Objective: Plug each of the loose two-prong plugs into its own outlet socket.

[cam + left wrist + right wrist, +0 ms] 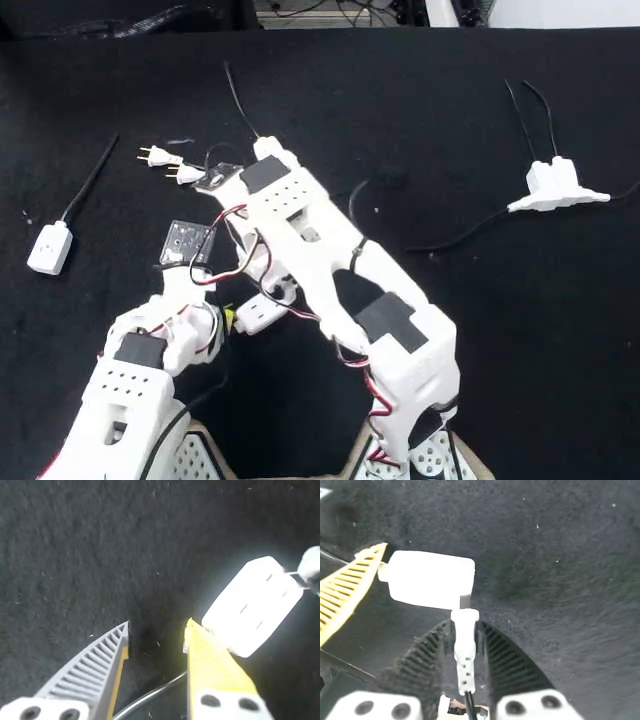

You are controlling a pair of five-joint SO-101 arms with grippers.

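A white outlet block [258, 315] lies on the black table between the two arms. My right gripper [465, 625] is shut on a white two-prong plug [465, 652], whose front end meets the outlet block [431, 579], with a short piece of prong showing between them. My left gripper [156, 635] is open on the table, and the outlet block [252, 605] lies just outside its yellow finger [212, 670]. Only a thin cable is between its fingers. Two loose plugs [160, 157] [187, 174] lie at the far left with their prongs pointing left.
A second white outlet [50, 247] with a thin black cable lies at the left edge. A third outlet [555, 186] at the far right has two black cables running up from it. The right arm [330, 260] bends over the table's middle.
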